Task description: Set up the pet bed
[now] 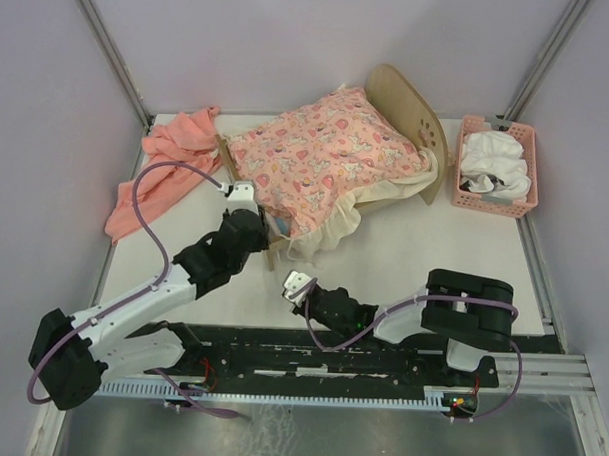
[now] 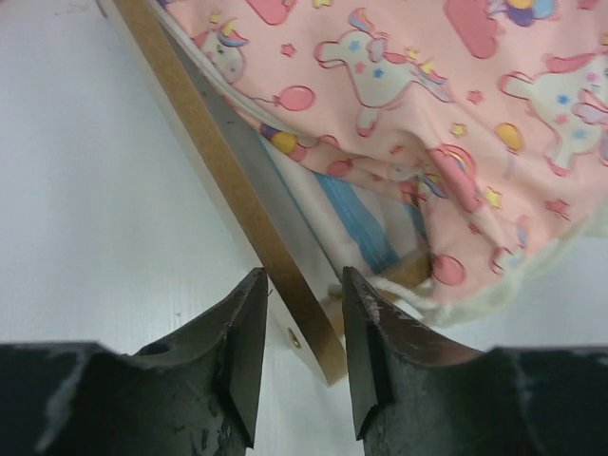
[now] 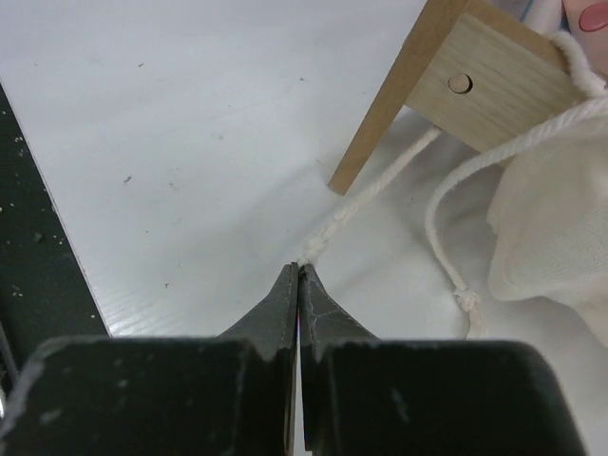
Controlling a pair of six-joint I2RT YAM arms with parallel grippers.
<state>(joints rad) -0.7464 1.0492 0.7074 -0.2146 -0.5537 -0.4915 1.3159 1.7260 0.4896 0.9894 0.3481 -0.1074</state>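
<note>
Left claw [image 2: 302,285] astride pet bed [image 2: 226,176] (parted)

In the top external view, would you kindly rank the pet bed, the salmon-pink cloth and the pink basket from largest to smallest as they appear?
1. pet bed, clearly the largest
2. salmon-pink cloth
3. pink basket, the smallest
All three lie toward the far side, so nearness hardly skews this.

White table [image 1: 403,261] noted, faintly speckled. Pet bed [image 1: 409,110] set at back centre, angled. Salmon-pink cloth [image 1: 166,168] crumpled at back left, just beside the bed. Pink basket [image 1: 490,203] placed back right, near the headboard. White cord [image 3: 375,190] trailed below the bed's near leg.
</note>
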